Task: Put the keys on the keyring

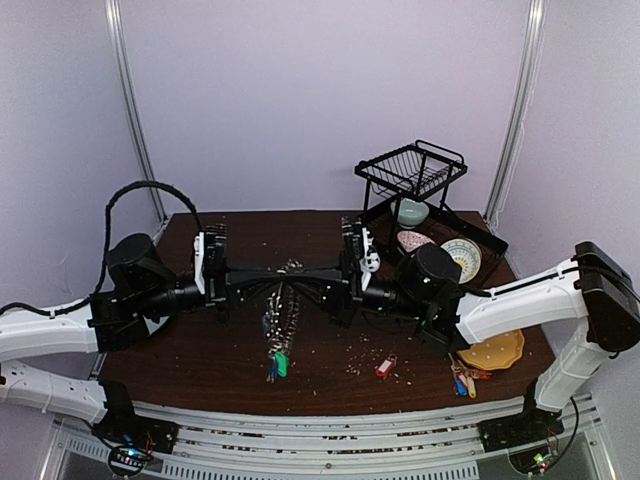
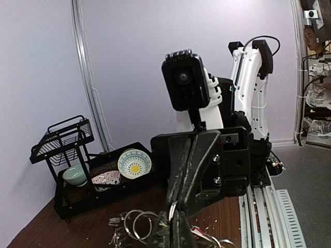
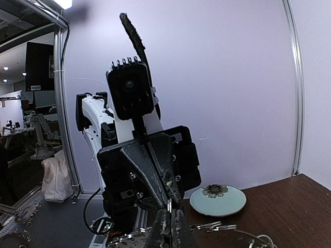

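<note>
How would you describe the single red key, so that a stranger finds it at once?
Look at the dark table, near its front edge, right of centre. Between the green-tagged keys and the yellow plate lies one red-tagged key, alone, unlike the mixed bunch by the plate.

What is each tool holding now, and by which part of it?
Both hold the keyring. The left tool and the right tool are shut on its wire ring from opposite sides, tip to tip. The tagged keys are outside the grip.
</note>
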`<state>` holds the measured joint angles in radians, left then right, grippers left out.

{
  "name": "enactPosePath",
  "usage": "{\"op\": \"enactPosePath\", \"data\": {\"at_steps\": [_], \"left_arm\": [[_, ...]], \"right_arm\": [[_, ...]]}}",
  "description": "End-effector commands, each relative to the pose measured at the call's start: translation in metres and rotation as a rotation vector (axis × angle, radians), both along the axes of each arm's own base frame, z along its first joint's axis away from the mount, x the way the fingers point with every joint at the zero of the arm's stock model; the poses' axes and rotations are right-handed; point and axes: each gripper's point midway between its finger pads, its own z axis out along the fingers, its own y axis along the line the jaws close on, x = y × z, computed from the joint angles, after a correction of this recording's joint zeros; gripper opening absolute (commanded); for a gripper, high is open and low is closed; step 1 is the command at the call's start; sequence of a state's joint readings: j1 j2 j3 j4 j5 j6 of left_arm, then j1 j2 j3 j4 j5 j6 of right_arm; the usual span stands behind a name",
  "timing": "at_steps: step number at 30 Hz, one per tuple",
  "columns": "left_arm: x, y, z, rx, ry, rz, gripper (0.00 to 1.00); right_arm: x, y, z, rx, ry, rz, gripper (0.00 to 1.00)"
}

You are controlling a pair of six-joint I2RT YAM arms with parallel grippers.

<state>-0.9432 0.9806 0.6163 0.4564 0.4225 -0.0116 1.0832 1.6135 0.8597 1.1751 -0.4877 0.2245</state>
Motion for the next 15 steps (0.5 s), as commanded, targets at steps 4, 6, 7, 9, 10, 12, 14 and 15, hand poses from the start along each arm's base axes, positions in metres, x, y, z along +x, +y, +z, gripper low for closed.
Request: {"op": "enactPosePath", "data": {"at_steps": [4,6,7,9,10,12,14,15], "left_arm": [[0.021,0.006,-0.002,0.148,-0.082,0.133,0.00],[0.028,0.011,-0.004,0.225,-0.109,0.179,0.00],[0.030,0.014,-0.004,0.255,-0.120,0.195,0.00],[0.031,0.017,-0.001,0.306,-0.139,0.204,0.00],[0.031,0.017,-0.003,0.334,-0.139,0.199,0.00],[0.031,0.017,-0.008,0.393,-0.120,0.192,0.00],[0.033,0.016,-0.010,0.442,-0.108,0.195,0.00],[0.033,0.016,-0.011,0.459,-0.104,0.199,0.00]], "right_arm": [[0.001,-0.010,0.019,-0.126,-0.133,-0.017,0.24],[0.007,-0.013,-0.001,-0.290,-0.186,-0.046,0.29],[0.009,-0.015,-0.009,-0.361,-0.212,-0.062,0.29],[0.011,-0.020,-0.019,-0.469,-0.252,-0.073,0.29],[0.012,-0.022,-0.022,-0.507,-0.263,-0.075,0.27],[0.016,-0.021,-0.024,-0.568,-0.276,-0.081,0.25],[0.022,-0.020,-0.024,-0.598,-0.290,-0.098,0.23],[0.022,-0.019,-0.023,-0.600,-0.303,-0.099,0.23]]}}
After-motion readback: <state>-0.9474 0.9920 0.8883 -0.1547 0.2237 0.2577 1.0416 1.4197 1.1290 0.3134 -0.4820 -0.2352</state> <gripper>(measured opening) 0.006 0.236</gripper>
